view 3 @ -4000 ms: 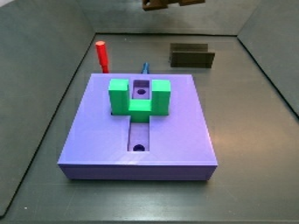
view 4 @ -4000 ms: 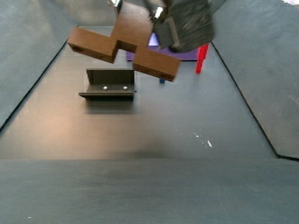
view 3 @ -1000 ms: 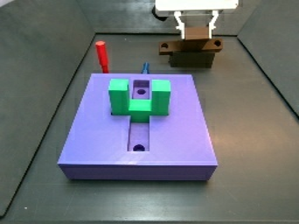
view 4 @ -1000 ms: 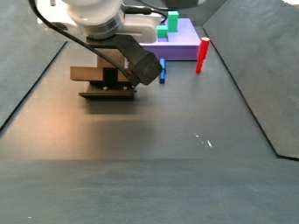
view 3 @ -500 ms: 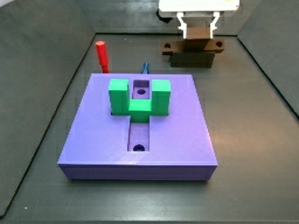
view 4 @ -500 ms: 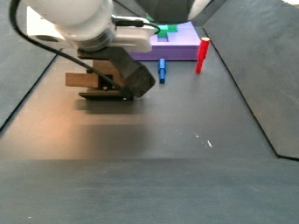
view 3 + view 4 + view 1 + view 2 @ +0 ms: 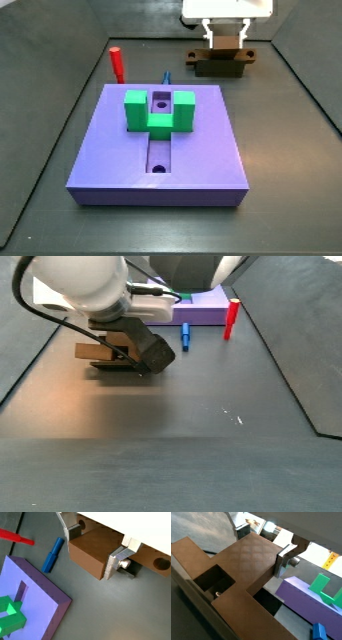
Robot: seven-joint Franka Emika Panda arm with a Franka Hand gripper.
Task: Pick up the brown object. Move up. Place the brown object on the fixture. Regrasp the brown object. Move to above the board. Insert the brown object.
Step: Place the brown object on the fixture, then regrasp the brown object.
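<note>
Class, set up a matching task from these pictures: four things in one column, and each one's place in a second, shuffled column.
Things:
1. brown object
2. green U-shaped block
3. red peg
4. end effector

Places:
A. upright on the floor beside the board
B. over the fixture, fingers on the brown piece
C. on the board
D. at the fixture, between the fingers

Pairs: 1-D, 2-C, 3-A, 4-B

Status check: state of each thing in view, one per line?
gripper: down at the fixture, jaws shut on the brown object
brown object: gripped, sitting on the fixture
fixture: on the floor behind the board
board: green U-shaped block in the groove
red peg: upright, beside the board
blue stick: lying on the floor
</note>
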